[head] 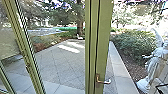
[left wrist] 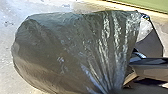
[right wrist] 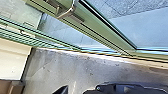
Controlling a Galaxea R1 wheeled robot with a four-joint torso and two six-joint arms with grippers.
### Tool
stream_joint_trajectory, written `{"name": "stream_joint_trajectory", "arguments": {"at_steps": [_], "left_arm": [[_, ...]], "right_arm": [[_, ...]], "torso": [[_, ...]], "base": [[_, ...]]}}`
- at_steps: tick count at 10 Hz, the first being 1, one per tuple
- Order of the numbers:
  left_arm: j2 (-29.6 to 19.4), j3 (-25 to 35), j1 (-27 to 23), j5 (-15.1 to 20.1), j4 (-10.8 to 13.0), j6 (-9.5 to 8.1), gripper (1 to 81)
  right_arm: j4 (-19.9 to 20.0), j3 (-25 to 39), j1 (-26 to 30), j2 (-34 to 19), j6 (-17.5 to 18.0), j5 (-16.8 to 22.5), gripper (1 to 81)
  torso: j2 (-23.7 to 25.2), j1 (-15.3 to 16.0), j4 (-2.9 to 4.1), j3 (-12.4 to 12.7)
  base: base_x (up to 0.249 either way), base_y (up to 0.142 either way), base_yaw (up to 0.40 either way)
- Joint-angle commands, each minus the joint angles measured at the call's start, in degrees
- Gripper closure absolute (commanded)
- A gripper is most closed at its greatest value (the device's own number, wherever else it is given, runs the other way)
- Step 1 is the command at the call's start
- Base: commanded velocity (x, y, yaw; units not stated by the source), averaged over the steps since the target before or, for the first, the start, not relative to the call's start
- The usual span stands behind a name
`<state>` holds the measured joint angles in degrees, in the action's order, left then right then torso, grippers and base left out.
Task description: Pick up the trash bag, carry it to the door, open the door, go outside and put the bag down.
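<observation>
A green-framed glass door [head: 103, 47] stands ahead in the head view, with a metal lever handle [head: 103, 81] low on its upright. I cannot tell whether the door is closed or ajar. In the left wrist view, the full, dark trash bag [left wrist: 62, 55] is gathered into tight pleats, and my left gripper [left wrist: 116, 88] is shut on that gathered part. The right wrist view has the same door handle [right wrist: 67, 13] on the green frame [right wrist: 100, 35], a little away from the right arm.
Through the glass lies a paved yard [head: 67, 62] with bushes [head: 135, 45] and a pale statue [head: 156, 62] at the right. Another green upright [head: 27, 57] slants at the left. Indoors, a grey floor [right wrist: 62, 62] meets the door's base.
</observation>
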<state>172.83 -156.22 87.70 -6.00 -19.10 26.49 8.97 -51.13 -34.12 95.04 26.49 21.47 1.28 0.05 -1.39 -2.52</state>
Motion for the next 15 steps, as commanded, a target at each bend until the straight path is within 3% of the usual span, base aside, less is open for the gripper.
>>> {"name": "stream_joint_trajectory", "arguments": {"at_steps": [1, 6, 10, 15], "left_arm": [[-0.3, -0.1, -2.7, 3.3, -0.3, -0.12, 81.1], [-0.1, -0.1, -2.7, 3.2, -0.2, -0.12, 81.1], [-0.1, -0.1, -2.7, 3.0, -0.4, -0.12, 81.1], [-0.3, -0.1, -2.7, 2.8, -0.5, -0.21, 81.1]], "right_arm": [[1.3, -0.5, 8.8, 0.3, 6.4, 6.6, 1.0], [-2.2, -1.8, 12.0, 3.9, 15.8, 4.7, 1.0], [-2.7, -5.3, 14.0, 8.8, 22.7, 3.8, 1.0], [-2.6, -9.6, 14.2, 14.2, 26.1, -0.9, 1.0]], "torso": [[0.0, 0.0, 0.00, 0.0], [0.0, 0.0, 0.00, 0.0], [0.0, 0.0, 0.00, 0.0], [0.0, 0.0, 0.00, -0.1]], "base": [[0.000, 0.000, 0.000], [0.000, 0.000, 0.000], [0.000, 0.000, 0.000], [0.000, 0.000, 0.000]]}}
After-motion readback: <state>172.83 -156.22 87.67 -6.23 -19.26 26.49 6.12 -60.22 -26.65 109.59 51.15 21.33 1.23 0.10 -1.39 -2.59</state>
